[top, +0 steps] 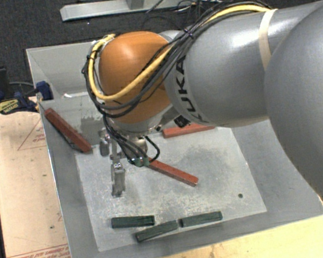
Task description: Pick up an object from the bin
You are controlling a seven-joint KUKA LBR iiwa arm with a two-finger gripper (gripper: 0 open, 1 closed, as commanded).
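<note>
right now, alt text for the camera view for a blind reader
The claw of a grey robot arm hangs low over the middle of a grey metal bin, just left of a slanted red-brown bar. A second red-brown bar leans on the left wall; three dark green bars lie near the front.

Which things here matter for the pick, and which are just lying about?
Job: gripper; bin; centre red bar, nearest the gripper.
Lying about: left red bar, leaning; rear red bar; three green bars, front.
</note>
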